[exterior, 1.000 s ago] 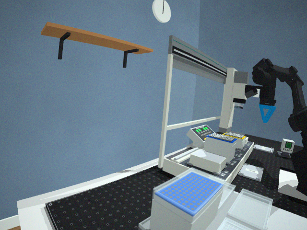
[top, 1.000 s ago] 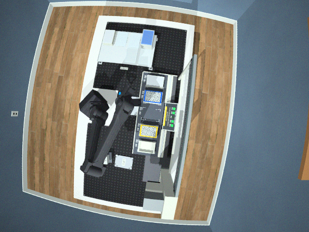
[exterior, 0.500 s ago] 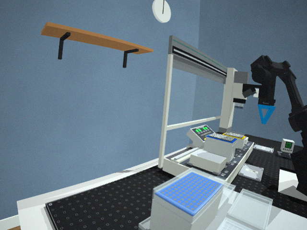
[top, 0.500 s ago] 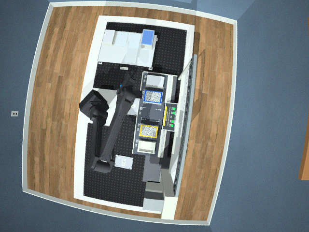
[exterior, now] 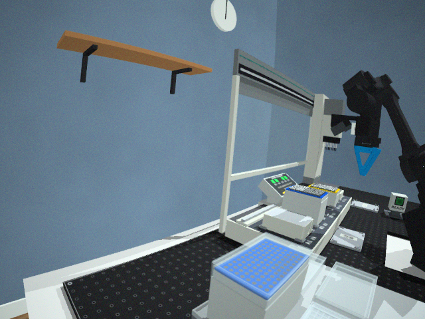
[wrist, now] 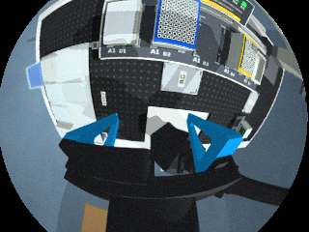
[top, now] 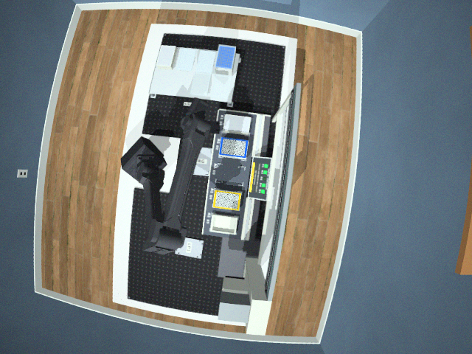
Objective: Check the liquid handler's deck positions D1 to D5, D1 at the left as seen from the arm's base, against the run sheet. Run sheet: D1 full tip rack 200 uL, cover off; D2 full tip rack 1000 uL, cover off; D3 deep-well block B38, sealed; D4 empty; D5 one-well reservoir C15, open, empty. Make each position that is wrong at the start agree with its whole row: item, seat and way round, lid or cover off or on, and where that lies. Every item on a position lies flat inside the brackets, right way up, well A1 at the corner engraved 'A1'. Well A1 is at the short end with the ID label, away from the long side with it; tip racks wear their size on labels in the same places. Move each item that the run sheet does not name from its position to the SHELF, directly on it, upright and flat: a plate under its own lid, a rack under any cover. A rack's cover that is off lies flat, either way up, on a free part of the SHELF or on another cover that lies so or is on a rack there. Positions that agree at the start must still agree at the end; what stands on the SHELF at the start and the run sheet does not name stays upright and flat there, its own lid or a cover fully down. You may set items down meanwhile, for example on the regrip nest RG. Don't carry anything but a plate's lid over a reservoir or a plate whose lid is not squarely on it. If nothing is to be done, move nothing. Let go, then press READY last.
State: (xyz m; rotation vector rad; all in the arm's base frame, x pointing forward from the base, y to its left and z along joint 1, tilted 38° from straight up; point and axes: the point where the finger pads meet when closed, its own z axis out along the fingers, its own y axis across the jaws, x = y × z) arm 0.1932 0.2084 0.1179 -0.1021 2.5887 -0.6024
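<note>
Blue-walled room, black worktop (top: 178, 282): the gripper (exterior: 366, 161) hangs wide open and empty at 12 o'clock over the deck (top: 210, 198), probably scouting before grabbing anything.

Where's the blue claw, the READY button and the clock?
claw (exterior: 366, 161), exterior view, between its blue fingertips.
READY button (exterior: 398, 201), exterior view, on its green face.
clock (exterior: 223, 13), exterior view, on its white face.

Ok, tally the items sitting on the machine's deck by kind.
Tip racks: 2, the blue-rimmed rack and the yellow-rimmed rack
Closed white block: 1
Open trough: 1
Total: 4
</note>
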